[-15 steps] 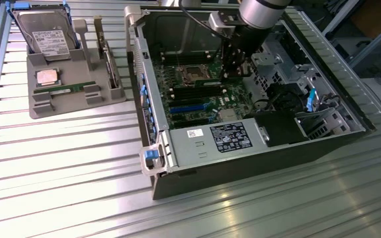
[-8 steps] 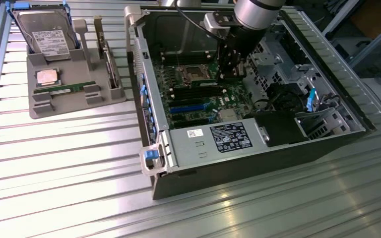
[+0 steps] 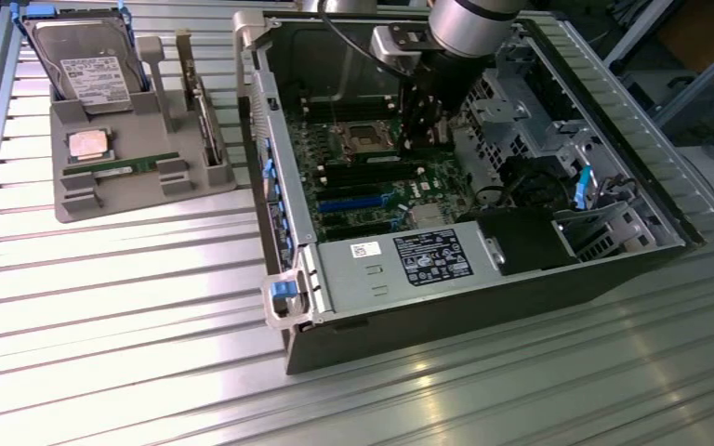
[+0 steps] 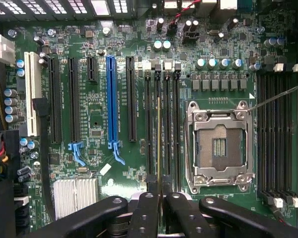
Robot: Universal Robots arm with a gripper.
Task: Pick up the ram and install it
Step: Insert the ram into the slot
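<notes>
Gripper (image 4: 160,196) fingers (image 4: 148,208) are pressed together on the ram (image 4: 159,139). From the wrist view the ram is seen edge-on, as a thin yellowish line running away from the fingertips. It lies along one of the black memory slots (image 4: 170,134) just beside the open processor socket (image 4: 219,145) on the green motherboard (image 4: 97,114). Whether its lower edge is already in the slot or just above it cannot be told.

In the exterior view the gripper (image 3: 422,125) reaches down into the open computer case (image 3: 482,269), at the far part of the board. Well apart, at the exterior view's left, a grey tray (image 3: 85,200) holds the other, matching stick (image 3: 119,168) standing on its edge. The tray also holds the square silver processor chip (image 3: 88,145), an upright card (image 3: 204,121) and a hard drive (image 3: 85,67).

The pick appears done and the install step is in hand, with the ram brought to its slot. Seating it likely calls for keeping the stick upright and lined up along the slot. It also calls for a straight press towards the board. A tilt or a sideways offset could jam the stick against the neighbouring slots or the end clips.
</notes>
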